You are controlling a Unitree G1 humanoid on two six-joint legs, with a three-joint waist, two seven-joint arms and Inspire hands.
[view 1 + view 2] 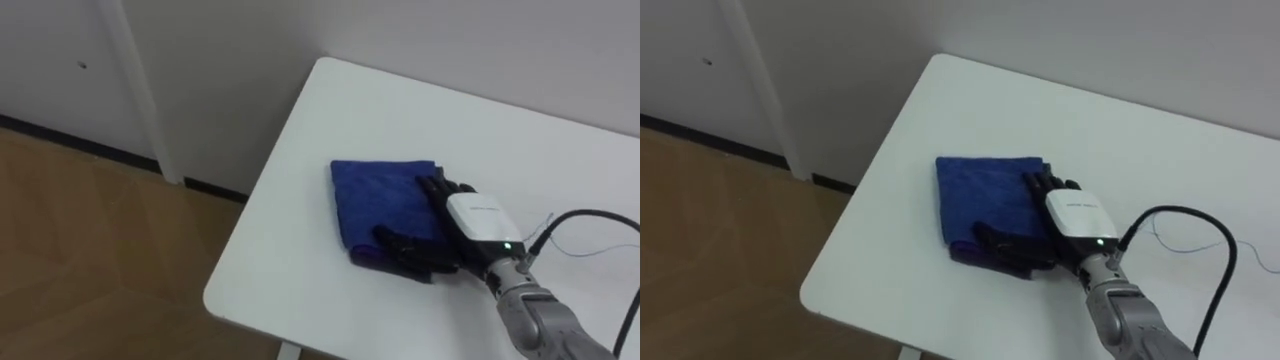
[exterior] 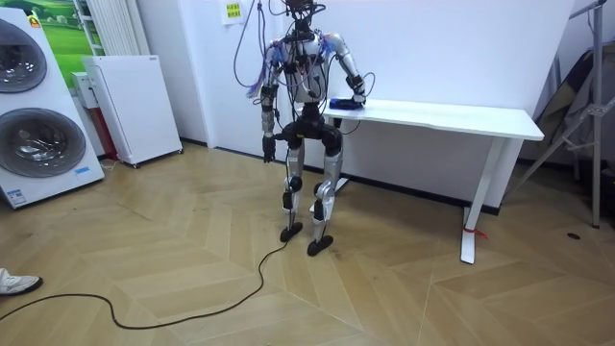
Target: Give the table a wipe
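Got the right hand (image 1: 468, 222) lying on the folded blue fabric cloth (image 1: 385, 200), fingers straight and flat on top, thumb spread along its near edge, nothing gripped. The cloth sits near the left end of the white rectangular table (image 1: 430, 110), towards the front edge. I'd keep even pressure and sweep in long overlapping passes so it doesn't bunch or slip off the edge. The top looks clean, though faint marks might hide on white. Left hand (image 2: 268, 146) hangs by the hip; I can't tell its fingers. Wooden parquet floor (image 1: 90, 260), plain white wall behind.
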